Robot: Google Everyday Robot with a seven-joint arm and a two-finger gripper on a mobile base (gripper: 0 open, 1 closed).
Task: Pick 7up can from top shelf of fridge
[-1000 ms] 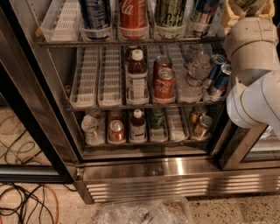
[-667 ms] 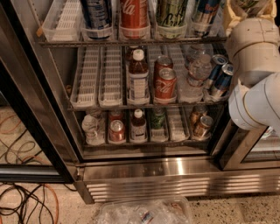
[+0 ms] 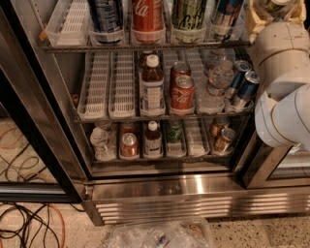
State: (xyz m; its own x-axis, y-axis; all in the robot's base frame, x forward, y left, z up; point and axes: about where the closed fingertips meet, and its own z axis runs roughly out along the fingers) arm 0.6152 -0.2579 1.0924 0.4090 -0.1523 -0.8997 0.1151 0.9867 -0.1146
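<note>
Trays (image 3: 72, 22) of clear plastic on the wire top shelf (image 3: 68, 47) keep the pale silver-and-green 7up can (image 3: 189, 14) upright, just right of the red Coca-Cola can (image 3: 147, 14); the yellowish gripper (image 3: 269, 12) hangs farther right, its grip unreadable.

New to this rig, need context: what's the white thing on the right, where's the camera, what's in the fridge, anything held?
One camera, looking down into a steel fridge. The white rounded shapes on the right are the robot's arm; its pincer is partly out of frame, so its grip is hard to read. The highest shelf in view holds a row of cans, tops cut off, among them a red Coca-Cola can and a pale green-printed can, probably the 7up. Lower racks hold bottles and more cans.
</note>
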